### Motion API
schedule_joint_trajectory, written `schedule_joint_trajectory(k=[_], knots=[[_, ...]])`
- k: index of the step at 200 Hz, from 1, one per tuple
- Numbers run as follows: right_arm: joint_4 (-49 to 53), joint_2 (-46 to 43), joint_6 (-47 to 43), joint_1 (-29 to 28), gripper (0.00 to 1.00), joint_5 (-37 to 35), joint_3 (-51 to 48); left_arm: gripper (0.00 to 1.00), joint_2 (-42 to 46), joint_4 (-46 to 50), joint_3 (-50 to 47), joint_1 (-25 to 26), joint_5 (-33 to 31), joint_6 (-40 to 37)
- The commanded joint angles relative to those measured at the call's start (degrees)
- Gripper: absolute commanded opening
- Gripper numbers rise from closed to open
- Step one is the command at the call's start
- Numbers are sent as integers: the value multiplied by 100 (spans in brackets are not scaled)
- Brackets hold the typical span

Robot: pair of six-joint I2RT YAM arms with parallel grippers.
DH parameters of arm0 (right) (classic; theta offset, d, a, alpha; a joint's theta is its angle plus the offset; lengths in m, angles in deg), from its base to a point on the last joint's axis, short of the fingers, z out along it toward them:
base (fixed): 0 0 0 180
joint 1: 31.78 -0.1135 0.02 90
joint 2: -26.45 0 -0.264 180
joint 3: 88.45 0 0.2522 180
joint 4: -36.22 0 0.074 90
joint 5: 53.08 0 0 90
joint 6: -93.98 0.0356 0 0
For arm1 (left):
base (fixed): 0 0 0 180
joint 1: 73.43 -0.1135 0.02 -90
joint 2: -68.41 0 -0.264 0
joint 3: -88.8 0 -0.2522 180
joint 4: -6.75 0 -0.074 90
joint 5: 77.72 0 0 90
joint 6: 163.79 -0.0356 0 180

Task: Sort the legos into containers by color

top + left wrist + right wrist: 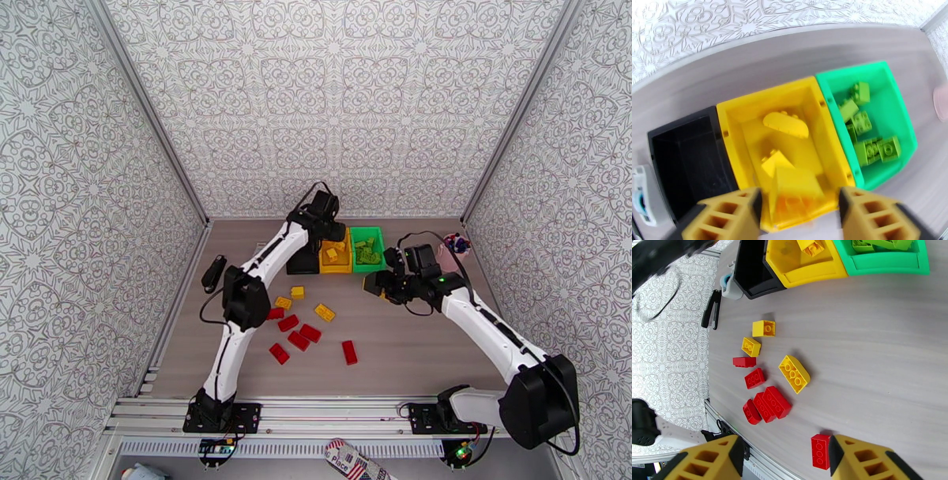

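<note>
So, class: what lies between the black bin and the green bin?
The yellow bin, holding yellow bricks, side by side with both; the left wrist view shows it.

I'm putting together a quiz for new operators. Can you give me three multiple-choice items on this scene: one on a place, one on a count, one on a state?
1. Which colour of bin stands between the other two?
A black B yellow C green
2. How many yellow bricks lie loose on the table?
A one B six C three
3. How is the left gripper?
A open above the yellow bin B shut tight C lying on the table

1 B: the black bin and the green bin flank it.
2 C: three lie beside the red bricks.
3 A: its fingers stand apart over that bin.
</note>
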Motion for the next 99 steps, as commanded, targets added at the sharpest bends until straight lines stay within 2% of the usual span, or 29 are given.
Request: schedule_joint_trajectory(k=[1, 34, 73, 99], knots=[[15, -50, 31, 32, 62, 43, 17, 70, -24, 387, 154, 72, 77, 47], [36, -193, -69, 35, 65, -23, -223, 75, 729, 115, -775, 292, -277, -68], [97, -351, -210, 17, 67, -40, -390, 82, 2005, -475, -2702, 541, -494, -19], [224, -438, -337, -39, 68, -61, -435, 84, 2625, -682, -3761, 606, -400, 242]])
